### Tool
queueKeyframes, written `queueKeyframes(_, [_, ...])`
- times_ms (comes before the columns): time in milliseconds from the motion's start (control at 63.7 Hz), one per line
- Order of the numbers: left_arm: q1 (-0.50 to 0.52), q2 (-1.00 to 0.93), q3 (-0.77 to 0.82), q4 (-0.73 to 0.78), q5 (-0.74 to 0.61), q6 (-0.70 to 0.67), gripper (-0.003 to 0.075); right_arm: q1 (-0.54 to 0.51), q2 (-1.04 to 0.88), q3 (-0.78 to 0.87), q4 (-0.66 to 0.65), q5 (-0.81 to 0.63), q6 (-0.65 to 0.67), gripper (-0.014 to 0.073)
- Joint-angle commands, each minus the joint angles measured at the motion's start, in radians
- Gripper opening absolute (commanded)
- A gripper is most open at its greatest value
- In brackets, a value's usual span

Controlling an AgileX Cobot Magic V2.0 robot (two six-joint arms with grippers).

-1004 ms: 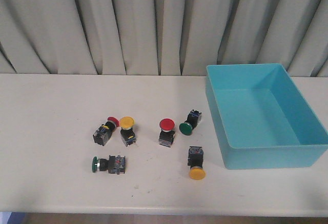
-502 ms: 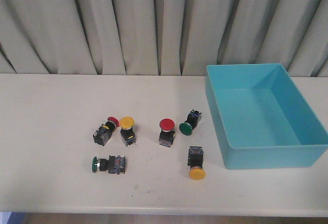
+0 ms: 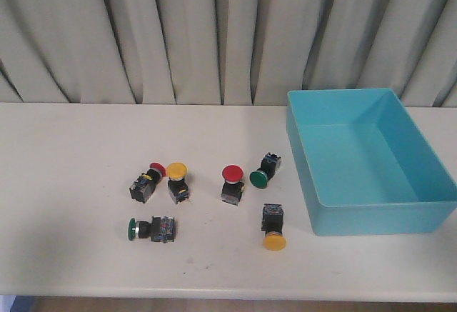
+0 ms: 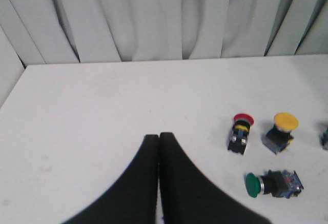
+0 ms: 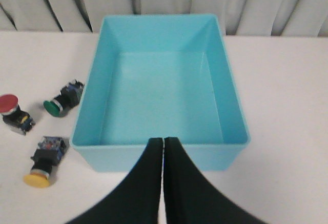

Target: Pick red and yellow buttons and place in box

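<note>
Two red buttons (image 3: 154,171) (image 3: 231,177) and two yellow buttons (image 3: 177,174) (image 3: 274,239) lie on the table left of the empty turquoise box (image 3: 364,162). The left pair shows in the left wrist view as red (image 4: 241,129) and yellow (image 4: 282,128). The right wrist view shows the box (image 5: 160,88), a red button (image 5: 12,110) and a yellow button (image 5: 42,170). My left gripper (image 4: 158,138) is shut and empty, well away from the buttons. My right gripper (image 5: 163,142) is shut and empty, in front of the box's near wall. Neither gripper shows in the front view.
Two green-capped switches lie among the buttons: one at the front left (image 3: 148,228), also in the left wrist view (image 4: 270,184), and one beside the box (image 3: 263,171), also in the right wrist view (image 5: 62,100). Grey curtains (image 3: 214,33) hang behind the table (image 3: 71,148).
</note>
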Motion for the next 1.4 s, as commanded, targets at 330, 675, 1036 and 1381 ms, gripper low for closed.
queueKeyframes(330, [0.002,0.050,-0.032,-0.006,-0.041,-0.002,0.0034,-0.006,0.096,-0.031,-0.013,-0.012,-0.036,0.0046])
queueKeyframes(675, [0.002,0.053,-0.032,-0.006,-0.045,0.007,0.0505,-0.006,0.096,-0.031,-0.011,-0.007,-0.066,0.0498])
queueKeyframes(1036, [-0.163,0.184,-0.035,-0.036,-0.074,0.128,0.0583,-0.006,0.096,-0.031,-0.007,-0.003,-0.066,0.0589])
queueKeyframes(1381, [-0.446,0.449,-0.058,-0.038,-0.143,0.159,0.0554,-0.006,0.097,-0.029,-0.007,0.008,-0.066,0.0549])
